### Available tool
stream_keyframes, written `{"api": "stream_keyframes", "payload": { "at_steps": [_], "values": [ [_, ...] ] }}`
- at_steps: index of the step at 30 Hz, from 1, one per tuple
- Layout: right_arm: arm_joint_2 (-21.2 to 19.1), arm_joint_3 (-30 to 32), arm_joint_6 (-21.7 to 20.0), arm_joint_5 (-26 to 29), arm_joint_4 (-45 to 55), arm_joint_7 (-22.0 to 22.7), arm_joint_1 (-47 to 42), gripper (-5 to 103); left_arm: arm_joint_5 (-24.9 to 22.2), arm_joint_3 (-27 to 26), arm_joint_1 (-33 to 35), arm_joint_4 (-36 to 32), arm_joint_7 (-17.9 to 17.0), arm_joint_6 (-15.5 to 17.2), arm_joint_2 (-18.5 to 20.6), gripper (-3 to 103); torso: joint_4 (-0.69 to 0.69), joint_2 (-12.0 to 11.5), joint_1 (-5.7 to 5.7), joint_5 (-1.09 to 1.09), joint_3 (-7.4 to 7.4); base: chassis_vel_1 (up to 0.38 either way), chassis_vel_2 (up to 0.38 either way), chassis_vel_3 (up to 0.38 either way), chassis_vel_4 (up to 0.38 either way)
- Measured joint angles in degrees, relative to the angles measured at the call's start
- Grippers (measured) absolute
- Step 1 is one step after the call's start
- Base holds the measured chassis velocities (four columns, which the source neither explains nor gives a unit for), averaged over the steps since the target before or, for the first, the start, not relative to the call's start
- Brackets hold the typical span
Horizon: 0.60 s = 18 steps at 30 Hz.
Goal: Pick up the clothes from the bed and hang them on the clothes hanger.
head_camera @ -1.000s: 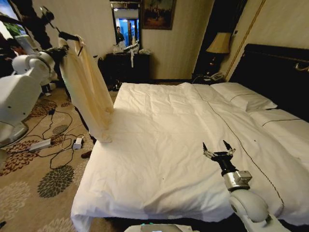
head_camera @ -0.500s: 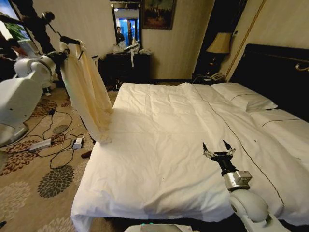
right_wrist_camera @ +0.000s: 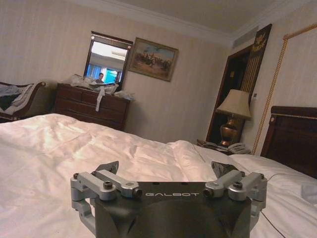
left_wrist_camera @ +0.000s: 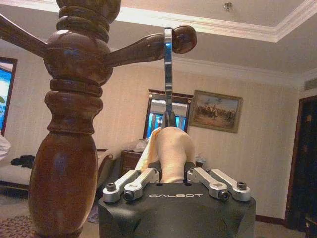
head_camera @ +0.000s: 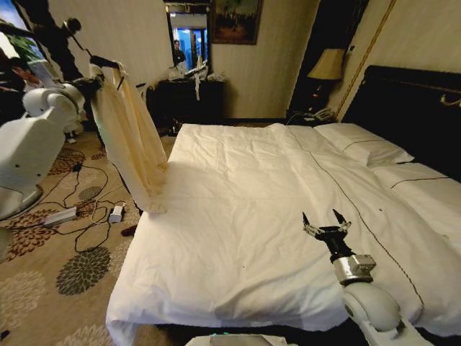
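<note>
The clothes (head_camera: 130, 137) are off the bed (head_camera: 245, 216) now. The cream shirt hangs up in the air at about ten o'clock in the head view, past the bed's far left corner and above the carpet. The left gripper (left_wrist_camera: 173, 176) holds it up high, with its jaws pinching the shirt's top where the clothes hanger (left_wrist_camera: 168, 74) goes in. In the left wrist view, the hanger's thin metal hook stands right against a wooden peg of the coat stand (left_wrist_camera: 74, 99), and it looks hooked over the peg, though I cannot be sure. So most of the job looks done. What is left, I think, is to let go.

The right gripper (head_camera: 325, 222) rests low over the white duvet at about five o'clock, jaws spread wide and holding nothing.
</note>
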Motion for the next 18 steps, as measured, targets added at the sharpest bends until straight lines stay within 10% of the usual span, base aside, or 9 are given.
{"api": "stream_keyframes", "payload": {
  "at_steps": [18],
  "values": [
    [0.00,0.00,0.00,0.00,0.00,0.00,0.00,100,0.29,0.12,0.76,-2.14,-1.40,0.92,0.97,78,0.00,0.00,0.00,-0.01,0.01,0.000,0.000,0.000,0.000]
  ]
}}
